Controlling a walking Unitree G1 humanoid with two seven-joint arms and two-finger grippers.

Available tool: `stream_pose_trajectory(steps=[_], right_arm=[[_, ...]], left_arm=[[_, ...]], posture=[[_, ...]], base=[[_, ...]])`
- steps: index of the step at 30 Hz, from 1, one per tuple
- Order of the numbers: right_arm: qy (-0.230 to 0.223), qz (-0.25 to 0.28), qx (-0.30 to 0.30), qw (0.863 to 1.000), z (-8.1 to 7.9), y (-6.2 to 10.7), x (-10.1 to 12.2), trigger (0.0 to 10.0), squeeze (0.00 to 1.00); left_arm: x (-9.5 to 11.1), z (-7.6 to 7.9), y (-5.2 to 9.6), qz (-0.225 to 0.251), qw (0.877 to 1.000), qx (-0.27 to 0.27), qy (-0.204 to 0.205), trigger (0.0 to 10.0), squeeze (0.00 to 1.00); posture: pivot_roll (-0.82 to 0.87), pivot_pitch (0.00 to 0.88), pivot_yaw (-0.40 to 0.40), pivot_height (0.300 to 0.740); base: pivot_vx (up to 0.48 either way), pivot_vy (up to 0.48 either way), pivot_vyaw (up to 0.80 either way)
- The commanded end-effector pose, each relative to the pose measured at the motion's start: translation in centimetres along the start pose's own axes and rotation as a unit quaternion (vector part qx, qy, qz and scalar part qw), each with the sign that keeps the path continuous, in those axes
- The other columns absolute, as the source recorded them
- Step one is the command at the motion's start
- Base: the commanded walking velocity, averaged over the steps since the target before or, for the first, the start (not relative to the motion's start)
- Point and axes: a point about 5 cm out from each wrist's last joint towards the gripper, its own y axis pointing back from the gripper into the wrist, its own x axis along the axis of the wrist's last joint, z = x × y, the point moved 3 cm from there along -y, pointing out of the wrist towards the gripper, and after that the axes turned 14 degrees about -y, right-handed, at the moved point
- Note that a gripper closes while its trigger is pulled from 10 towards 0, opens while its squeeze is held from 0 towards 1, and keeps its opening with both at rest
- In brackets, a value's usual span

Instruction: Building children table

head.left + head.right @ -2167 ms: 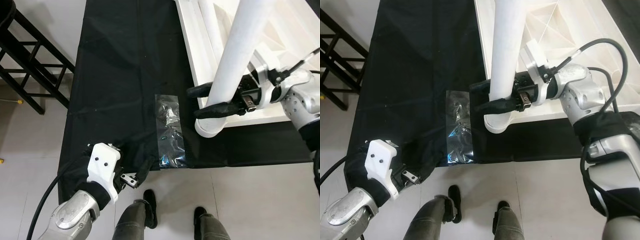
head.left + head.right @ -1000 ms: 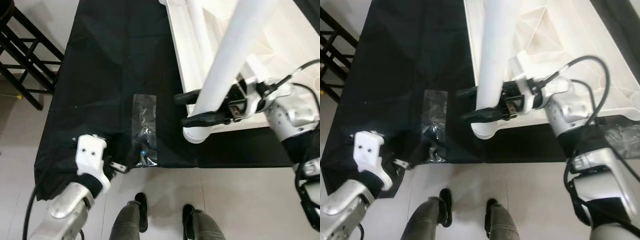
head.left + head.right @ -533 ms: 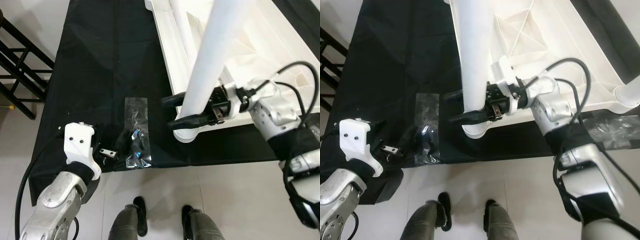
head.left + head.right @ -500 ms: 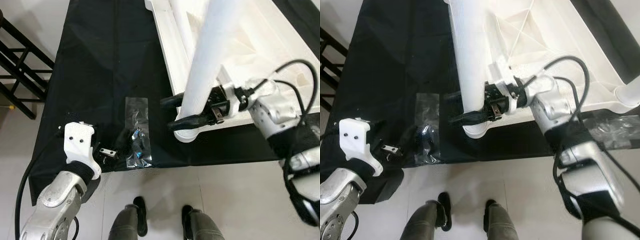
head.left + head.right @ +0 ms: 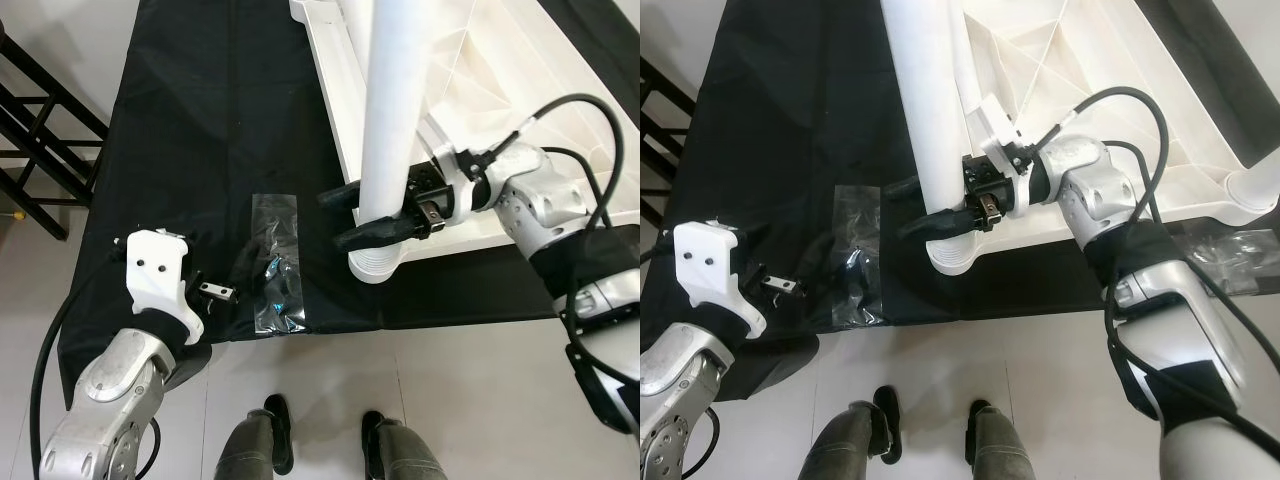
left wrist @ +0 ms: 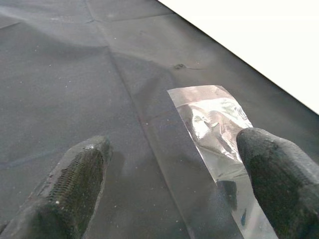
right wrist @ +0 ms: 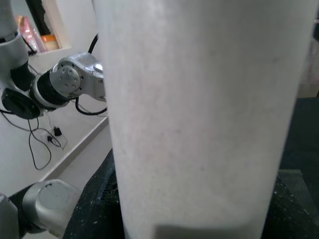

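— What is seen of the surface and room?
— A black cloth is spread over a raised work table above pale floor tiles; a black rack stands at 9 o'clock.
— And the table parts?
— The white table top lies at 1 o'clock. Its white leg is clamped by the right gripper.
— The left gripper?
— It is spread wide over the clear bag.

The right gripper reaches forward with fingers apparently clamped, while the left gripper hovers low, fingers spread.
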Motion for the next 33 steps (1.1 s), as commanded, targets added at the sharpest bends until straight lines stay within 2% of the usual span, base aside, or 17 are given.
stream_pose_trajectory(steps=[1, 7, 9, 11, 12, 13, 14, 15, 16, 17, 19, 22, 23, 24, 28, 31, 33], right_arm=[[-0.022, -0.011, 0.019, 1.000, 0.0, -0.9, -1.4, 10.0, 0.00], [-0.004, -0.015, 0.001, 1.000, 0.6, -1.1, -1.9, 10.0, 0.00], [-0.005, -0.009, -0.095, 0.995, 1.9, -1.9, -3.2, 10.0, 0.00], [-0.005, -0.009, -0.095, 0.995, 1.9, -1.9, -3.2, 10.0, 0.00], [-0.011, -0.003, -0.140, 0.990, 2.5, -2.1, -3.6, 10.0, 0.00], [-0.011, -0.003, -0.140, 0.990, 2.5, -2.1, -3.6, 10.0, 0.00], [-0.029, 0.005, -0.207, 0.978, 3.0, -2.5, -4.4, 10.0, 0.00], [-0.029, 0.005, -0.207, 0.978, 3.0, -2.5, -4.4, 10.0, 0.00], [-0.043, 0.008, -0.261, 0.965, 3.3, -2.8, -5.2, 10.0, 0.00], [-0.043, 0.008, -0.261, 0.965, 3.3, -2.8, -5.2, 10.0, 0.00], [-0.064, 0.016, -0.332, 0.941, 3.5, -3.0, -6.3, 10.0, 0.00], [-0.068, 0.026, -0.364, 0.929, 3.6, -3.0, -6.6, 10.0, 0.00], [-0.078, 0.042, -0.402, 0.911, 3.7, -3.0, -6.9, 10.0, 0.00], [-0.078, 0.042, -0.402, 0.911, 3.7, -3.0, -6.9, 10.0, 0.00], [-0.087, 0.085, -0.504, 0.855, 3.0, -3.9, -8.3, 10.0, 0.00], [-0.087, 0.088, -0.518, 0.847, 2.7, -4.2, -8.5, 10.0, 0.00], [-0.098, 0.098, -0.550, 0.824, 2.0, -4.9, -9.2, 10.0, 0.00]], left_arm=[[-0.9, -0.4, 0.4, -0.021, 1.000, 0.003, -0.006, 10.0, 0.00], [-0.8, -0.3, 0.3, -0.020, 1.000, 0.004, -0.007, 10.0, 0.00], [-0.9, -0.2, 0.2, -0.019, 1.000, 0.005, -0.006, 10.0, 0.00], [-0.9, -0.2, 0.2, -0.019, 1.000, 0.005, -0.006, 10.0, 0.00], [-0.9, -0.1, 0.2, -0.019, 1.000, 0.005, -0.005, 10.0, 0.00], [-0.9, -0.1, 0.2, -0.019, 1.000, 0.005, -0.005, 10.0, 0.00], [-1.0, -0.1, 0.0, -0.017, 1.000, 0.006, -0.004, 10.0, 0.00], [-1.0, -0.1, 0.0, -0.017, 1.000, 0.006, -0.004, 10.0, 0.00], [-1.0, -0.1, -0.1, -0.015, 1.000, 0.006, -0.003, 10.0, 0.00], [-1.0, -0.1, -0.1, -0.015, 1.000, 0.006, -0.003, 10.0, 0.00], [-1.0, -0.1, -0.2, -0.014, 1.000, 0.007, -0.002, 10.0, 0.00], [-1.0, -0.1, -0.2, -0.013, 1.000, 0.006, -0.002, 10.0, 0.00], [-0.9, -0.2, -0.3, -0.011, 1.000, 0.007, -0.004, 10.0, 0.00], [-0.9, -0.2, -0.3, -0.011, 1.000, 0.007, -0.004, 10.0, 0.00], [-0.8, -0.8, -0.3, -0.009, 1.000, 0.014, -0.010, 10.0, 0.00], [-0.8, -0.8, -0.3, -0.009, 1.000, 0.013, -0.010, 10.0, 0.00], [-0.8, -0.8, -0.4, -0.007, 1.000, 0.011, -0.010, 10.0, 0.00]], posture=[[0.02, 0.307, 0.024, 0.740], [0.02, 0.302, 0.020, 0.740], [-0.01, 0.294, 0.012, 0.740], [-0.01, 0.294, 0.012, 0.740], [-0.01, 0.294, 0.012, 0.740], [-0.01, 0.294, 0.012, 0.740], [-0.03, 0.289, -0.005, 0.740], [-0.03, 0.289, -0.005, 0.740], [-0.04, 0.285, -0.006, 0.740], [-0.04, 0.285, -0.006, 0.740], [-0.04, 0.286, -0.008, 0.740], [-0.03, 0.281, -0.013, 0.740], [-0.02, 0.280, -0.011, 0.740], [-0.02, 0.280, -0.011, 0.740], [-0.02, 0.275, 0.003, 0.740], [-0.02, 0.275, 0.003, 0.740], [-0.02, 0.267, 0.013, 0.740]], base=[[0.000, 0.000, 0.00], [0.000, 0.000, 0.00], [0.000, 0.000, 0.00], [0.000, 0.000, 0.00], [0.000, 0.000, 0.00], [0.000, 0.000, 0.00], [0.000, 0.000, 0.00], [0.000, 0.000, 0.00], [0.000, 0.000, 0.00], [0.000, 0.000, 0.00], [0.000, 0.000, 0.00], [0.000, 0.000, 0.00], [0.000, 0.000, 0.00], [0.000, 0.000, 0.00], [0.000, 0.000, 0.00], [0.000, 0.000, 0.00], [0.000, 0.000, 0.00]])
